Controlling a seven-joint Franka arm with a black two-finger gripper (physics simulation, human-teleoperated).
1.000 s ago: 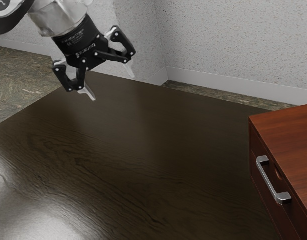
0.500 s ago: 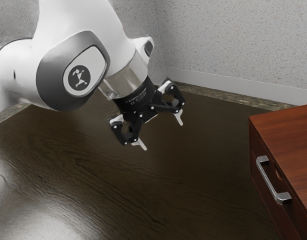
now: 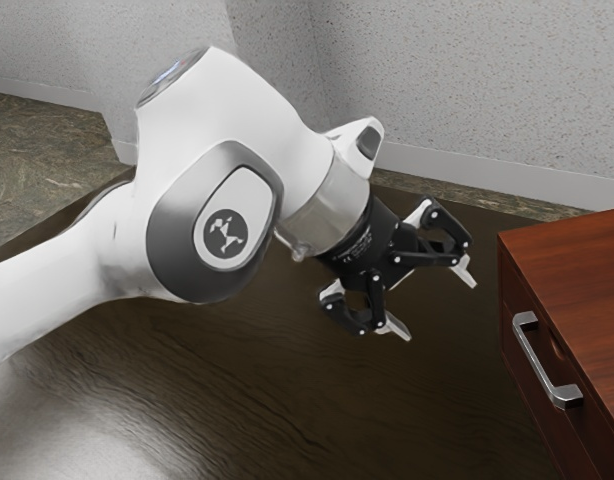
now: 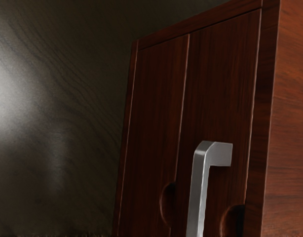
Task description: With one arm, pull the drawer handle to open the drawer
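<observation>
Drawer handle point(image 3: 545, 362), a silver bar, is mounted on the red-brown drawer point(image 3: 593, 438) at the lower right of the exterior view; the drawer appears shut. The claw point(image 3: 434, 305) hangs at mid-frame above the dark table point(image 3: 187, 400), its fingers spread wide and empty, near the handle but apart from it. The opening faces the bar, presumably so the fingers can straddle it before the pull.

From the arm's point(image 3: 217, 230) side, looking across the counter point(image 3: 237, 420) to the drawer handle point(image 3: 542, 362); from the wrist, close on the same drawer handle.
</observation>
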